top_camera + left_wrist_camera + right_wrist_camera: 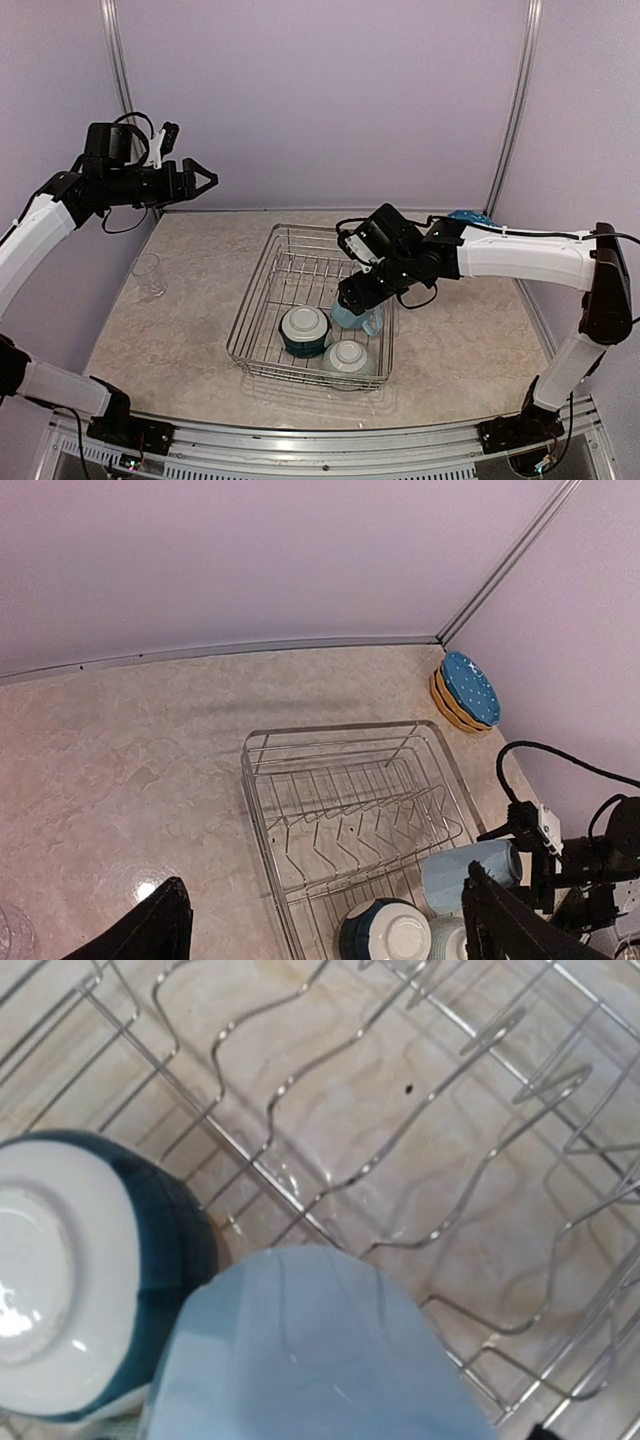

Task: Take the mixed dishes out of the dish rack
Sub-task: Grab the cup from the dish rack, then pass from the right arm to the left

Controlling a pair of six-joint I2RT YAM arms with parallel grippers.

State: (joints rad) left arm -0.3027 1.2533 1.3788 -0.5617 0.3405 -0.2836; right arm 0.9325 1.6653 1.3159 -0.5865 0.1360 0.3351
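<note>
One arm is idle: your left arm [45, 222] hangs high over the back left corner of the desk [450, 340], jaws spread wide and empty, well clear of the work. Below it the clear glass [150, 275] stands upright on the desk, outside the rack. At centre the wire rack [340, 728] holds three dishes bunched at its near end. A dark teal bowl [304, 330] sits upside down, a paler bowl [347, 356] is just right of it and nearer you, and the light blue mug [300, 1350] lies on its side close against the teal bowl.

Your right arm [510, 255] reaches down onto that mug. Its jaws stand wide, but they press on the mug. Taking the mug looks like the step in hand. Keep the jaws closed on its body, then lift straight up so it clears the teal bowl and the rack's wires before you swing away.

Far right, the blue plate [468, 685] and yellow plates [443, 695] sit stacked by the wall, so set the mug down short of them.
</note>
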